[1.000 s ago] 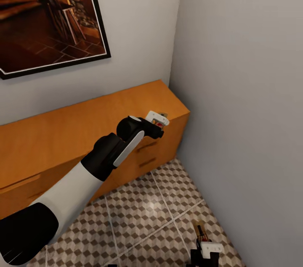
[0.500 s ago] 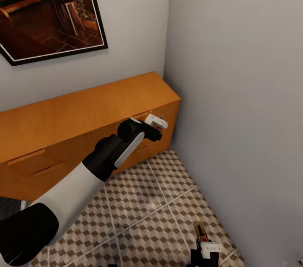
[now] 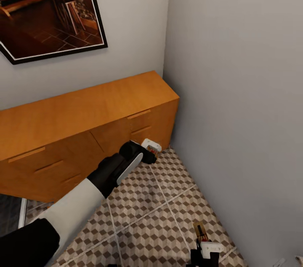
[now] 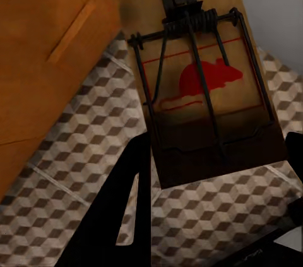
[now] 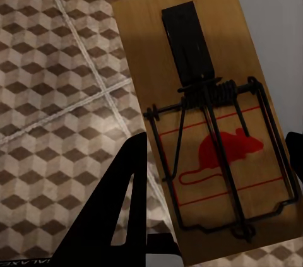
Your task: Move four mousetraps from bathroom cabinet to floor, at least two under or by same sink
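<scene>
My left gripper point(image 3: 150, 148) is shut on a tan mousetrap point(image 3: 152, 145) and holds it in front of the cabinet's point(image 3: 84, 115) right drawers, still well above the bathroom floor point(image 3: 151, 212). In the left wrist view the mousetrap point(image 4: 202, 90), with its red mouse mark and black wire bar, sits between the black fingers point(image 4: 123, 210). At the head view's lower edge, close to the right wall, my right gripper point(image 3: 206, 252) is shut on a second mousetrap point(image 3: 200, 231). That mousetrap point(image 5: 208, 122) hangs over the cube-pattern tiles in the right wrist view. The bathroom sink is out of view.
The orange-brown cabinet stands against the back wall and ends in the room's corner. A grey wall point(image 3: 244, 90) closes the right side. A framed picture point(image 3: 46, 10) hangs above the cabinet. A dark floor strip point(image 3: 9, 212) lies at the lower left.
My left arm has come down with its mousetrap, but is still well above the tiles. The head camera shifted a little early on. The right gripper stays put.
</scene>
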{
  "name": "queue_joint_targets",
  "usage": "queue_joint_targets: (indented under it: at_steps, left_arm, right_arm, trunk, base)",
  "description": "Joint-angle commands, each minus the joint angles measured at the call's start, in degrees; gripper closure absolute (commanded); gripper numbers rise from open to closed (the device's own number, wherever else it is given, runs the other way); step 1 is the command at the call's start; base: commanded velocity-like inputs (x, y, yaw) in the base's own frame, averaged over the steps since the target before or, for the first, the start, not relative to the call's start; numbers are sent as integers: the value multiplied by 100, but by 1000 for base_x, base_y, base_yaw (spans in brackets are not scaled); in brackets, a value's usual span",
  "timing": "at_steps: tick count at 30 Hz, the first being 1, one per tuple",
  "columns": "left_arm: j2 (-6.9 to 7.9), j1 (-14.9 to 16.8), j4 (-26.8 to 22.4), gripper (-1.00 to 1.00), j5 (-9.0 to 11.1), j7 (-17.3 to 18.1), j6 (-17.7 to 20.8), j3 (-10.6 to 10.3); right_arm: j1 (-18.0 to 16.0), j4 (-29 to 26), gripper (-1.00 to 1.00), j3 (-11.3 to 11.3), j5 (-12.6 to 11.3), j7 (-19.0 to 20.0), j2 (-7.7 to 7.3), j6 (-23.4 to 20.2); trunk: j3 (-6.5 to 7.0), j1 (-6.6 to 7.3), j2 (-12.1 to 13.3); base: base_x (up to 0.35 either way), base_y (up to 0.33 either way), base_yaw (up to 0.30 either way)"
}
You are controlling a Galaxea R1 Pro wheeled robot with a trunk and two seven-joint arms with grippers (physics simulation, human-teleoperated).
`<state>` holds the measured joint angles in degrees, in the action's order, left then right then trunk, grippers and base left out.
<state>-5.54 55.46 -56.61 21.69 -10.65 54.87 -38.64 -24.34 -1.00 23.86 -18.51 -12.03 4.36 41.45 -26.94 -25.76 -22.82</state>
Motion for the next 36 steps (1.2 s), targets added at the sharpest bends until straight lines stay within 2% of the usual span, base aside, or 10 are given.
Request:
queue_joint_targets:
  at_steps: [1,6,14,16,17,20,24,28,33,36]
  left_arm:
    - [8,-114,148,100,47,-51,-179,-12]
    - [67,-633,919,100,44,-48,-1215,-12]
    - [296,-1437,2460,100,46,-3,-3532,-12]
    - [324,-1615,3085,100,46,160,-4282,-12]
    - [329,-1647,3252,100,46,220,-4467,-12]
    - [346,-1759,4334,100,46,615,-5509,-12]
    - [348,-1810,5567,100,53,908,-6503,-2]
    - [395,-2058,5958,100,59,972,-7133,10]
    - [536,-2472,6075,100,67,983,-7913,14]
    - [659,-2802,6097,100,77,956,-8883,17]
  right_arm:
    - [-3,4,100,49,-30,-36,1,12]
    - [-3,4,100,49,-30,-36,-3,7]
    - [-5,4,100,49,-30,-37,-12,4]
    - [-4,4,100,49,-30,-37,-12,4]
    - [-5,4,100,49,-30,-37,-10,4]
    - [-6,4,100,49,-30,-36,-7,4]
    - [-4,4,100,49,-30,-43,-6,4]
    - [-2,4,100,49,-30,-44,-6,4]
    - [-4,4,100,49,-30,-51,-7,8]
    - [-4,4,100,49,-25,-53,-19,11]
  trunk:
    - [-8,-3,-10]
    - [-8,-3,-10]
    - [-8,-3,-10]
    - [-8,-3,-10]
    - [-8,-3,-10]
    - [-8,-3,-10]
    - [-8,-3,-10]
    - [-8,-3,-10]
    - [-8,-3,-10]
    - [-8,-3,-10]
  base:
    - [0,0,0]
    - [0,0,0]
    - [0,0,0]
    - [0,0,0]
    - [0,0,0]
    - [0,0,0]
    - [0,0,0]
    - [0,0,0]
    - [0,0,0]
    - [0,0,0]
